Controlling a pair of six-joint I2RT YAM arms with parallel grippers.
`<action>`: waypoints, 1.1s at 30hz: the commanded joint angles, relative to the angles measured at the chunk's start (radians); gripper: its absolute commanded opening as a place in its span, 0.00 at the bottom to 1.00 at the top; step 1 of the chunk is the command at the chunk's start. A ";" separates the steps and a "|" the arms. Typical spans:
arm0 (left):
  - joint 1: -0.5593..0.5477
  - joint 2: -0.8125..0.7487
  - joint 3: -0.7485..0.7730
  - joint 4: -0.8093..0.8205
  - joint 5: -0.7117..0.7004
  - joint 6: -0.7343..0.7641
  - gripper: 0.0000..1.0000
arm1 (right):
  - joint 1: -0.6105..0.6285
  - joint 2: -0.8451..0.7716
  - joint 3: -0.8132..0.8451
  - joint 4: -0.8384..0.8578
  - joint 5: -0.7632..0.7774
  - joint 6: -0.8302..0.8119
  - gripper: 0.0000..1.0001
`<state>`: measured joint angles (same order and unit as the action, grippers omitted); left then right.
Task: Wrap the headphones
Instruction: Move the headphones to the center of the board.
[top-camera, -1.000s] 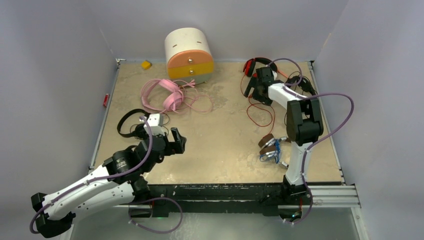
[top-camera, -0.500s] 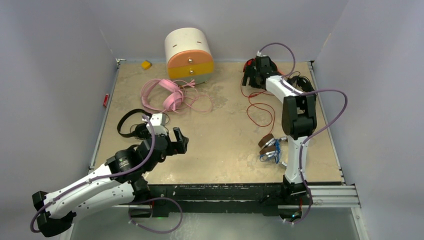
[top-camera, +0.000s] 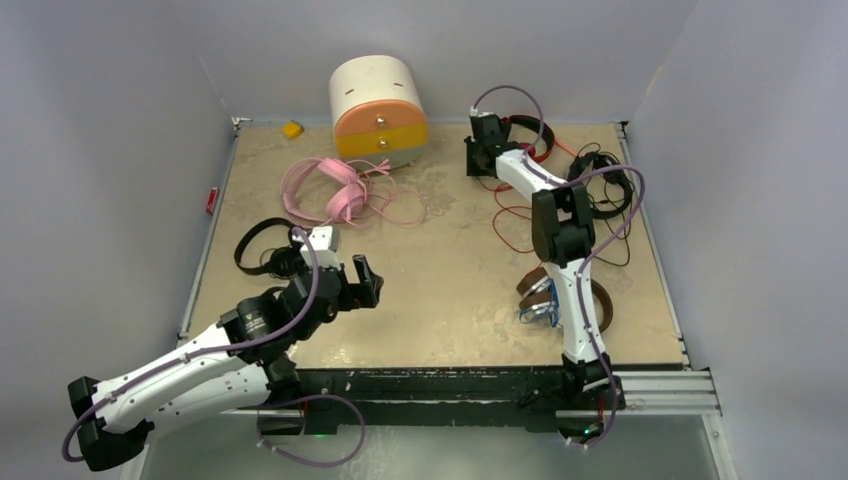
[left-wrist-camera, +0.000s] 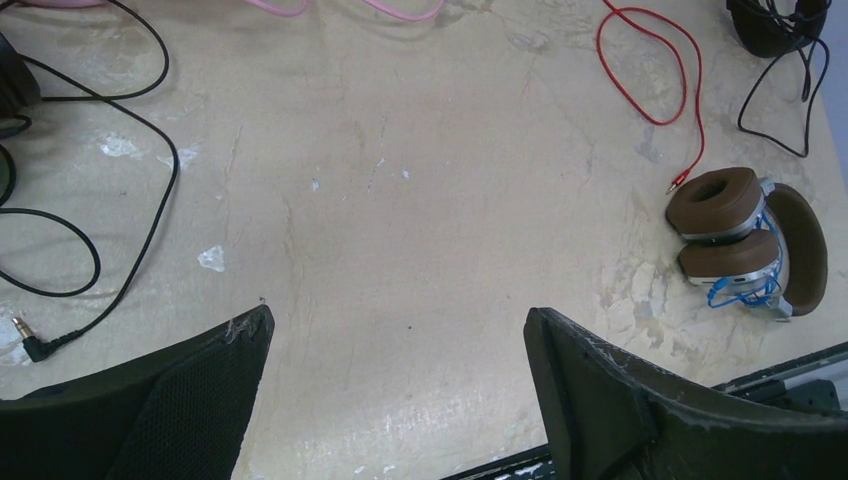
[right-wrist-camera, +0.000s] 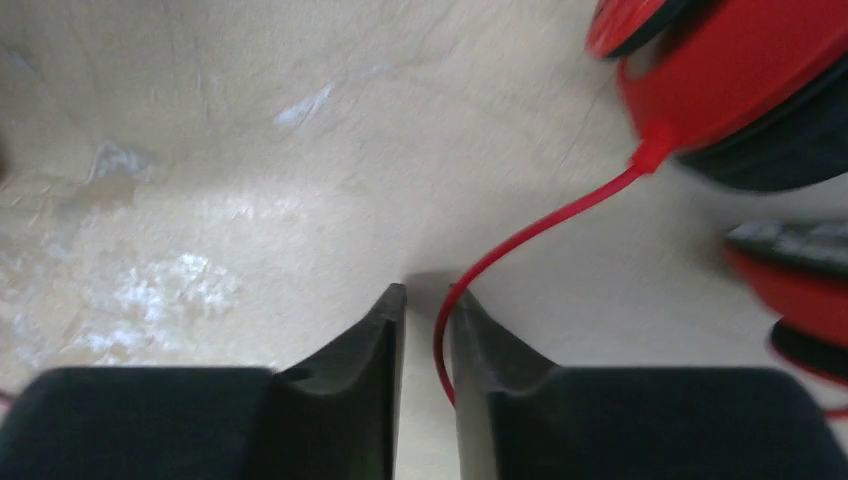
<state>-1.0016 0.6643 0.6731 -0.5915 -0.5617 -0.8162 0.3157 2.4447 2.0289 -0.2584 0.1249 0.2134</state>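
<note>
Pink headphones (top-camera: 340, 195) lie far left, cable loose. Red headphones (right-wrist-camera: 740, 70) lie at the far edge, cable trailing. Brown headphones (left-wrist-camera: 740, 235) sit folded near right. Black headphones (top-camera: 278, 262) lie left, second black headphones (left-wrist-camera: 775, 25) far right.

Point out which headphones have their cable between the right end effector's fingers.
The red plastic headphones: their thin red cable is the only one running between the right end effector's fingers.
</note>
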 joint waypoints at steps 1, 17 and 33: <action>0.003 -0.019 -0.004 0.029 0.031 -0.007 0.94 | 0.069 -0.078 -0.081 -0.038 0.061 -0.033 0.11; 0.004 -0.134 -0.008 -0.036 0.041 -0.062 0.95 | 0.660 -0.735 -0.883 0.087 0.096 0.206 0.00; 0.004 -0.073 -0.038 -0.005 0.132 -0.100 0.96 | 0.535 -1.037 -1.104 -0.265 0.261 0.562 0.06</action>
<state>-1.0016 0.5766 0.6518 -0.6308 -0.4717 -0.8993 0.9386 1.4979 0.9783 -0.4789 0.3687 0.7128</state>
